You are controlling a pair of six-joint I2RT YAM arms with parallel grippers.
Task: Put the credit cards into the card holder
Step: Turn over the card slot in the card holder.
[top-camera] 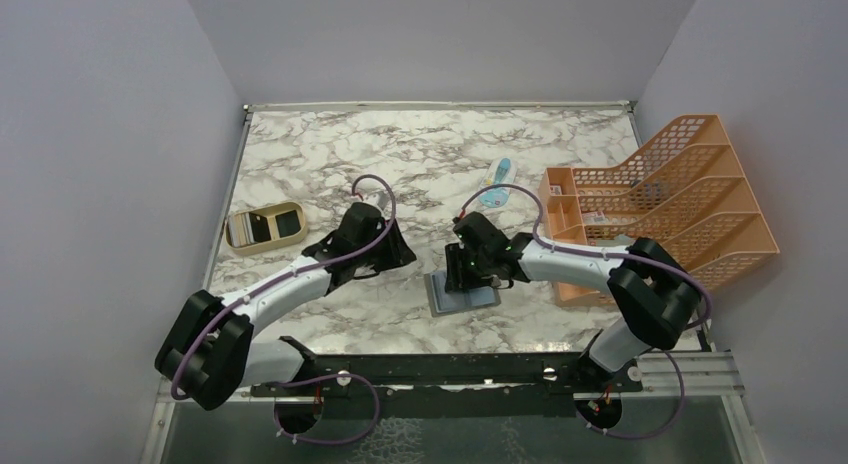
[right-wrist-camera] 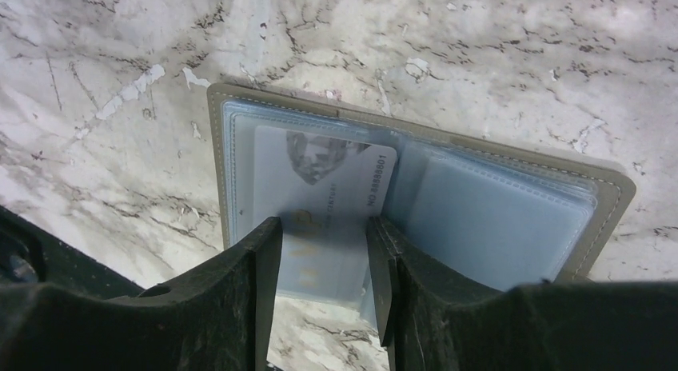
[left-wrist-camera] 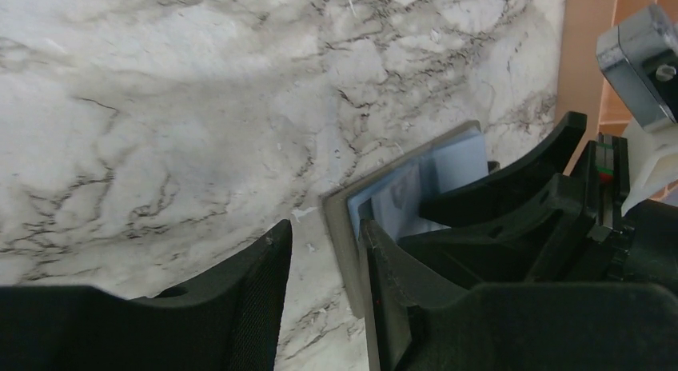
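The grey card holder [right-wrist-camera: 609,189] lies open on the marble, its pale blue pockets facing up. One credit card [right-wrist-camera: 320,175], pale with faint print, sits partly inside the left pocket, its near end sticking out. My right gripper [right-wrist-camera: 324,223] is open, with one fingertip over each side of that card. In the top view it hovers over the card holder [top-camera: 485,298]. My left gripper [left-wrist-camera: 326,231] is open with only marble between its fingers, and its right finger [left-wrist-camera: 384,251] sits at the left edge of the card holder [left-wrist-camera: 337,219]. Other credit cards are in the tan tray at the left.
A tan two-compartment tray [top-camera: 265,227] stands at the left. A large orange mesh file rack [top-camera: 660,199] fills the right side, close behind the right arm. A light blue-and-white packet [top-camera: 497,174] lies further back, near the middle.
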